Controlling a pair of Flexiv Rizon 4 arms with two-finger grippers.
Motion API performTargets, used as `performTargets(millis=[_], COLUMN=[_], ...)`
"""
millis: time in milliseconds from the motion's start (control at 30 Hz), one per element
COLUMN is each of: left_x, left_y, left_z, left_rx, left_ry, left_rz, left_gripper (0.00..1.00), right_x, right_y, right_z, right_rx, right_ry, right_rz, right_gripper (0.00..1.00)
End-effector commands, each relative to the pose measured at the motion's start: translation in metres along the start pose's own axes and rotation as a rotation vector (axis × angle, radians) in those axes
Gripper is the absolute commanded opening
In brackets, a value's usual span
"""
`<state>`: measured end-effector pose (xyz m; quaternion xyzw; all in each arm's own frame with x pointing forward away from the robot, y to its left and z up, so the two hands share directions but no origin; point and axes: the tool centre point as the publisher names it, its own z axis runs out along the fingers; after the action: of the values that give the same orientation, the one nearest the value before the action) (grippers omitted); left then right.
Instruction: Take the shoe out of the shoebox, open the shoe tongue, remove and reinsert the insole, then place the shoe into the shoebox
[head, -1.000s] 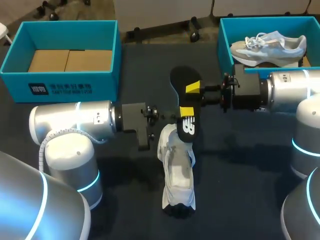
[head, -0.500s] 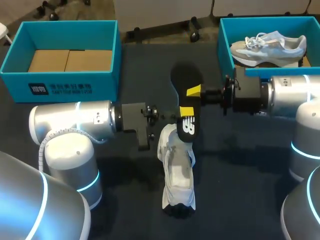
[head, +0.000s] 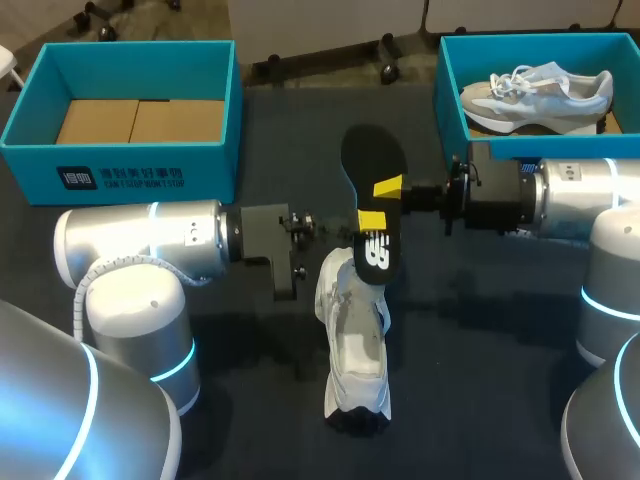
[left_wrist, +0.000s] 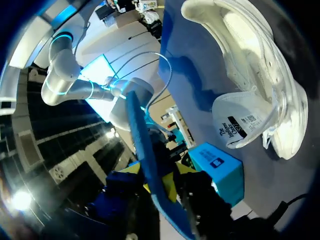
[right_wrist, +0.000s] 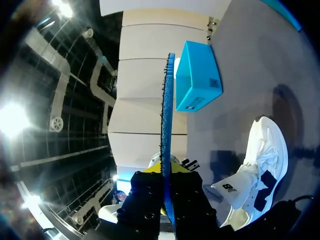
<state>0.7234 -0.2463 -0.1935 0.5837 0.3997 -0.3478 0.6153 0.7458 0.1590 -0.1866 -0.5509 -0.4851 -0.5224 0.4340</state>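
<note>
Two fingers (head: 387, 184) on your right arm clamp the black insole (head: 372, 160) over the white shoe (head: 357, 340) standing on the bench (head: 480, 380), so an off-line push could buckle it or shove the shoe sideways.

Note that the right gripper (head: 392, 192) stays almost still. The insole (head: 372, 155) in its jaws hardly moves either. The left arm (head: 150, 240) retreats marginally.
</note>
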Motion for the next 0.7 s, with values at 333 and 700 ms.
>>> performTargets(millis=[333,700], left_x=[-0.009,-0.007], left_y=[0.023,0.036], left_z=[-0.079,-0.09], left_rx=[0.115,0.225], left_ry=[0.152,0.367], left_rz=[-0.204,-0.262], left_gripper=[1.0,1.0], right_x=[-0.021,-0.026], right_y=[-0.012,-0.014], right_z=[0.006,0.013], right_rx=[0.021,0.03], right_ry=[-0.009,-0.072], right_rz=[-0.007,-0.031], right_gripper=[0.0,0.0])
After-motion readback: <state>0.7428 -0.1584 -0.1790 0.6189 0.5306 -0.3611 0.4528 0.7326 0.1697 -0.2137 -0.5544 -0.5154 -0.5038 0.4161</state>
